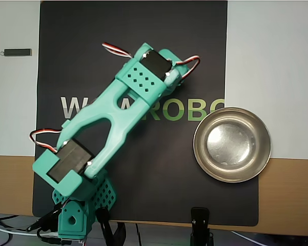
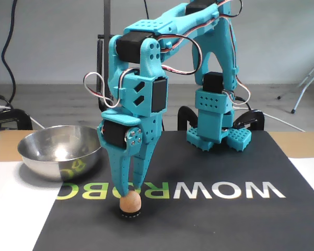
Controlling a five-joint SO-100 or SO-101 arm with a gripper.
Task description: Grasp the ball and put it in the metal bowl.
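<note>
In the fixed view the peach-orange ball (image 2: pixel 130 203) rests on a small black ring on the dark mat. My teal gripper (image 2: pixel 129 191) points straight down over it. Its two fingers stand part open, and their tips end at the top of the ball. The ball covers the very tips, so whether they grip it does not show. The metal bowl (image 2: pixel 44 163) stands to the left in this view, apart from the gripper. In the overhead view the bowl (image 1: pixel 201 154) lies at the right, and my arm (image 1: pixel 118 113) hides both ball and gripper.
A black mat (image 1: pixel 194 61) with lettering covers the table's middle. The arm's base (image 2: pixel 214 125) is clamped at the table's edge. A small dark bar (image 1: pixel 17 52) lies at the overhead view's left on the white surface. A black clamp (image 1: pixel 200 218) sits by the mat's near edge.
</note>
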